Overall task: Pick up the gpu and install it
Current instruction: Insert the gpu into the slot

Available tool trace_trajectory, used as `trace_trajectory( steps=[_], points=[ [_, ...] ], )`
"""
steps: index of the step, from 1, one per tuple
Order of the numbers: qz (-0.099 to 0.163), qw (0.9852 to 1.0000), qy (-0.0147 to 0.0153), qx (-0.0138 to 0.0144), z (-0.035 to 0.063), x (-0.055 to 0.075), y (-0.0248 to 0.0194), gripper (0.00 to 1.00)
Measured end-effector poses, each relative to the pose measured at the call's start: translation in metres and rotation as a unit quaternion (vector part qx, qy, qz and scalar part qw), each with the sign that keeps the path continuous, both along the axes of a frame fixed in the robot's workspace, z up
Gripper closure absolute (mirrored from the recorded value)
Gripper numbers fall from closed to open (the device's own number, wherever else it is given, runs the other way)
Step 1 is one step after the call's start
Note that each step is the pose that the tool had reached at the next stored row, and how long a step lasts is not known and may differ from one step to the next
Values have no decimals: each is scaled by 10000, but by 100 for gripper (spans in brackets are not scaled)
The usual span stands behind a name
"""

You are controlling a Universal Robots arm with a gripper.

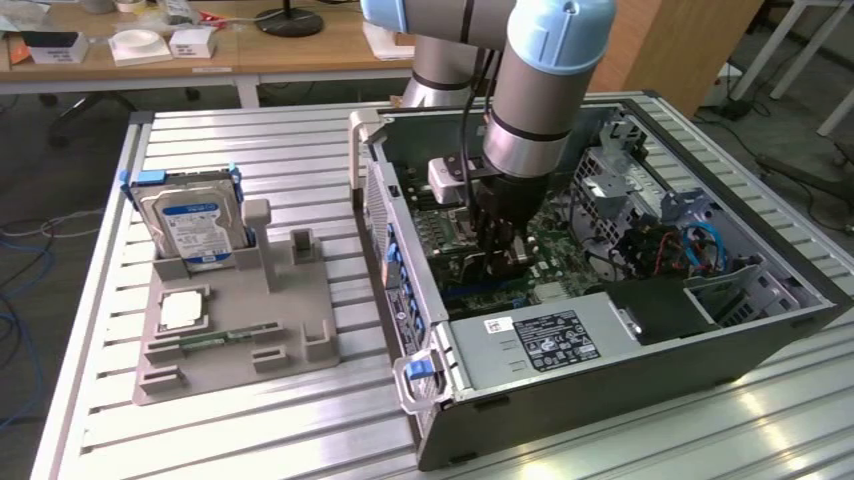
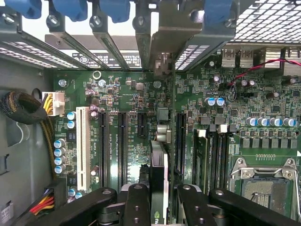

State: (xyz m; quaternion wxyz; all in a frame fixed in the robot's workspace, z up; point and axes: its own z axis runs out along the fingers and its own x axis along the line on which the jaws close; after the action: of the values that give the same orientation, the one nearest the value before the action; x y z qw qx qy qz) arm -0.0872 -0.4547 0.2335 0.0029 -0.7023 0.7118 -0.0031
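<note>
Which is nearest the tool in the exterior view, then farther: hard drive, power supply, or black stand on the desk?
1. power supply, inside the case beside the tool.
2. hard drive, upright on the gray tray.
3. black stand, back desk.

Slatted metal surface [image 1: 240, 150]. Carries an open computer case [image 1: 601, 400], lying on its side directly beneath the end effector [image 1: 501, 262]. Also carries a grey parts tray [image 1: 260, 300], well apart from the end effector, toward the exterior view's left.
</note>
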Motion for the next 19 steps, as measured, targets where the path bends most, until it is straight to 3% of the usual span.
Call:
trace_trajectory(
  steps=[19],
  points=[
    [-4,10000,0,1,-39,0,1,73]
  ],
)
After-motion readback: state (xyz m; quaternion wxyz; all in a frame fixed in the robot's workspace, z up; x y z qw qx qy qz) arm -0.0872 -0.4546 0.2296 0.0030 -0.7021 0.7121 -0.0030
